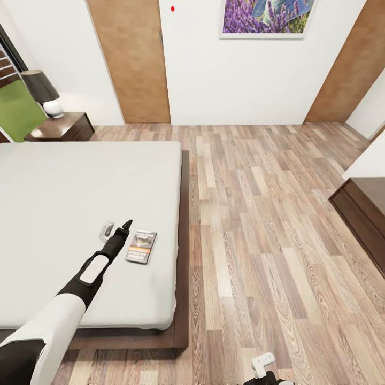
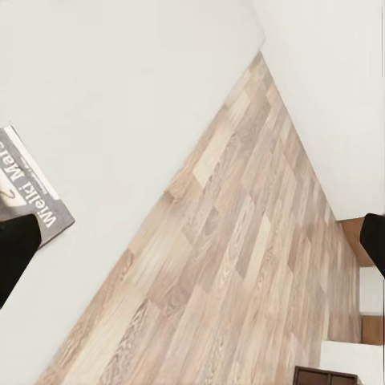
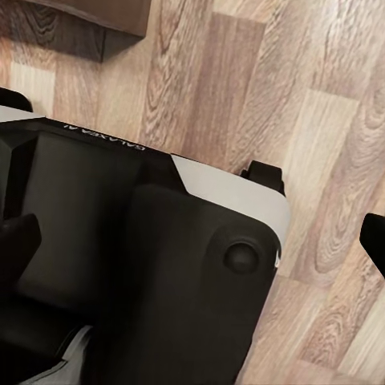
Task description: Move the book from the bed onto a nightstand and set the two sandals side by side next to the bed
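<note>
Right now my left claw (image 1: pixel 122 226) hangs over the bed (image 1: pixel 64 203), just beside the book (image 1: pixel 141 246), which lies flat on the white mattress near the edge facing the wooden floor (image 1: pixel 267 224). In the left wrist view its fingertips (image 2: pixel 16 249) stand far apart, so I read it as released, with a corner of the book beside one tip. To pick up cleanly, I would shift toward the book's near long edge, come down square, and pinch the book by its sides rather than press into the soft mattress. The nightstand (image 1: pixel 61 127) with its lamp (image 1: pixel 44 92) sits well away by the wall. My right claw (image 3: pixel 192 241) hangs low by the base, fingers spread, empty.
</note>
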